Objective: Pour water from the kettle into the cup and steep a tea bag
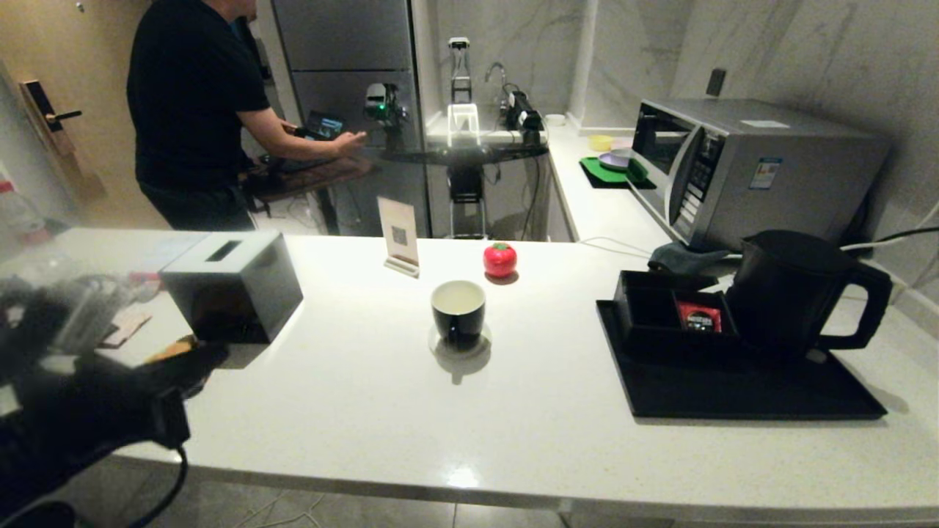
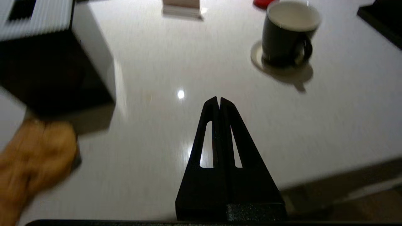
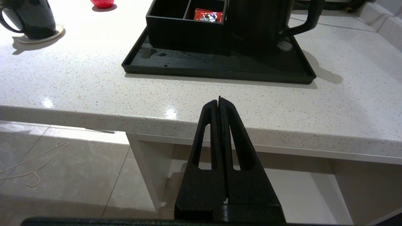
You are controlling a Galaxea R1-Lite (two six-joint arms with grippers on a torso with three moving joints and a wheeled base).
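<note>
L gripper [image 2: 219, 99] is hanging over the white counter [image 1: 381, 396] near its front-left edge, fingers pressed together, holding nothing. R gripper [image 3: 219, 99] is sitting parked above the counter's front edge, fingers likewise pressed together, empty. Cup [image 1: 458, 311] is standing upright on a pale coaster [image 2: 301, 73] mid-counter, apart from both grippers; inside is looking pale, liquid level unclear. Kettle [image 1: 788, 293] is standing upright at the right on a black tray [image 1: 733, 389], touching or just beside the compartment box [image 1: 664, 312] holding a red sachet [image 1: 699, 317]. Tissue box [image 1: 233, 282] is sitting at left; red tomato-shaped item [image 1: 499, 259] is behind the cup.
</note>
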